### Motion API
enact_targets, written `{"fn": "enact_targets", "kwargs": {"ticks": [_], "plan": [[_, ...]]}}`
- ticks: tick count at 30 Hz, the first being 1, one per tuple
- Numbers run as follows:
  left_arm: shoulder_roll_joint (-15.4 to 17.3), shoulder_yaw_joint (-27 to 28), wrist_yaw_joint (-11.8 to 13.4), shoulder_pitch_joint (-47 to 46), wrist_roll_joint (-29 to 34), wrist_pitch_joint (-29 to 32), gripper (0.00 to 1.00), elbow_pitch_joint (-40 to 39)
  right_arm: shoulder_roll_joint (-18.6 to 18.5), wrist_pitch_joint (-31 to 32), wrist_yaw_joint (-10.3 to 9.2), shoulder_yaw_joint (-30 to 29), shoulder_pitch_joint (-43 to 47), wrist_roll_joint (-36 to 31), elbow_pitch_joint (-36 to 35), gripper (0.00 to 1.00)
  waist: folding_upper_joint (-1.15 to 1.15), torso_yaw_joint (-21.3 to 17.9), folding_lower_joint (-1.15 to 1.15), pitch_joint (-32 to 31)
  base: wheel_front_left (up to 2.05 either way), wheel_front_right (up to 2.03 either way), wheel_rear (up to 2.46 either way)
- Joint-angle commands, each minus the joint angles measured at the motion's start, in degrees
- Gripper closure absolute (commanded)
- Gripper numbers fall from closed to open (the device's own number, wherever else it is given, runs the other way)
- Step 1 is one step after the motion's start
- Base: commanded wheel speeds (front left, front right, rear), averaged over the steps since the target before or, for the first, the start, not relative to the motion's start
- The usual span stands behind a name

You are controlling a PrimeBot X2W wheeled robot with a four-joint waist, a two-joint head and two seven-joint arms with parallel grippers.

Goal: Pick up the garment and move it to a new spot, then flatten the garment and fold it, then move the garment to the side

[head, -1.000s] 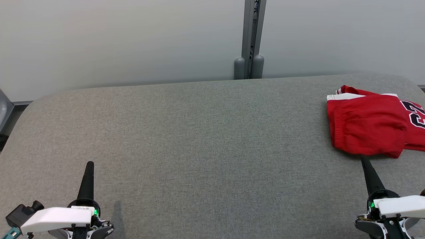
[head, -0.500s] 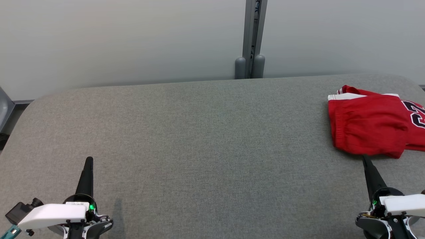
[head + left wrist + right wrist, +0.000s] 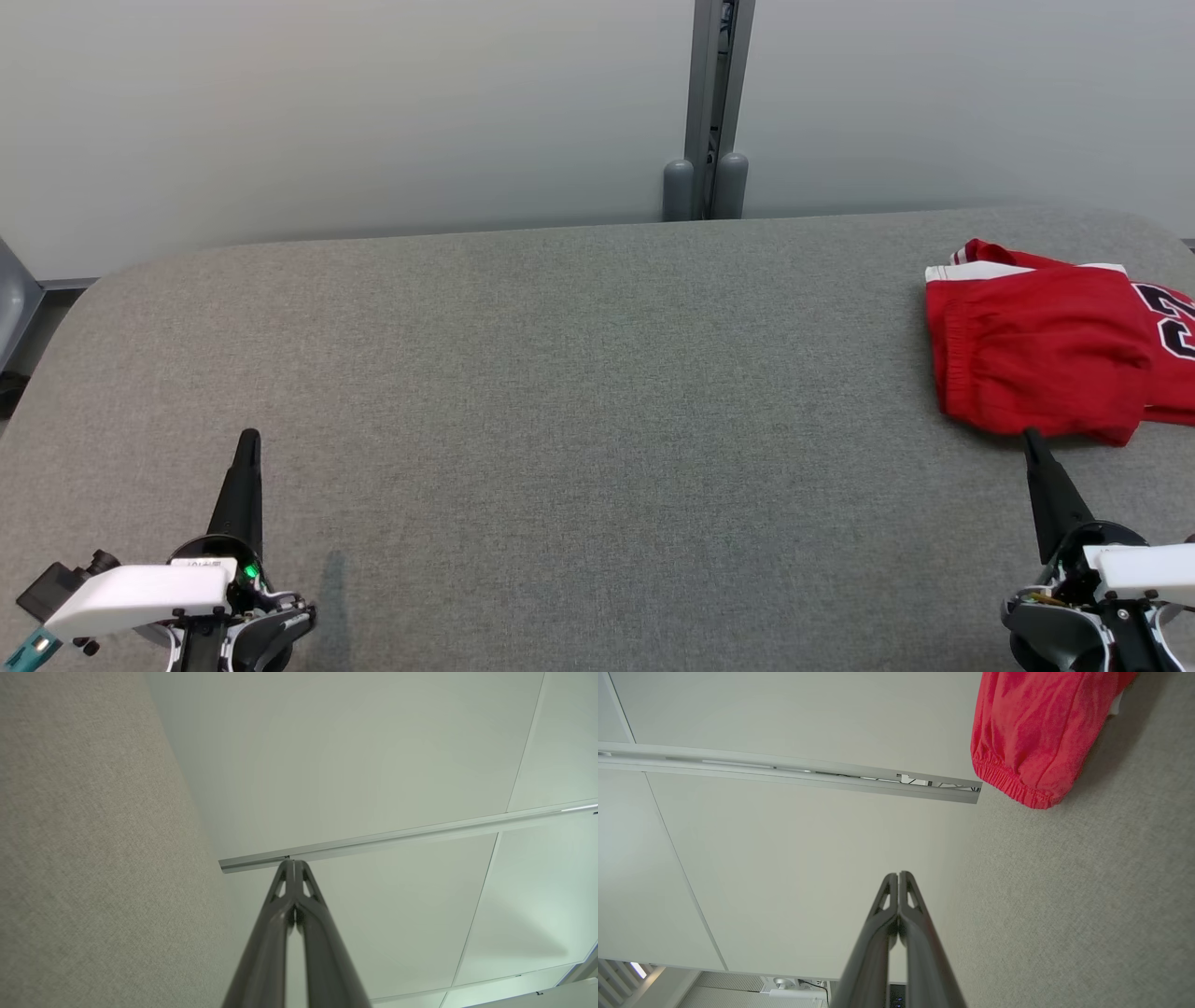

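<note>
Red garment runs off the head view's right edge, clipping its black number, so it's unreadable. Right wrist view crops it at the top too. Bases of left hand and right hand cut by head view's bottom edge.

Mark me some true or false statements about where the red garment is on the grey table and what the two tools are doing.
1. The red fabric garment with white trim lies at the right end of the grey fabric-covered table. True.
2. The left tool holds the garment. False: it is shut on nothing, over the table's left side, far from the garment.
3. The right tool has its two dark fingers closed together. True.
4. The garment is spread flat across the table's middle. False: it lies doubled over at the right end.
5. A grey metal post stands behind the table's far edge. True.
</note>
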Motion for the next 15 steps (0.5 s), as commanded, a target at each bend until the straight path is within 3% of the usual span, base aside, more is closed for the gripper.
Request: {"fn": "enact_targets", "kwargs": {"ticks": [1, 15], "plan": [[0.34, 0.27, -0.32, -1.11, -1.05, 0.21, 1.0, -0.06, -0.09, 0.42, 0.02, -0.27, -0.76, 1.1, 0.01, 1.0, 0.0, 0.02, 0.0, 0.01, 0.0, 0.0, 0.0], [0.37, 0.45, -0.43, -1.62, -5.18, 1.45, 1.0, 0.18, 0.24, 1.65, 0.02, -1.09, -1.0, 5.11, 0.33, 1.0, 0.0, 0.18, 0.0, 0.1, 0.0, 0.0, 0.0]]}}
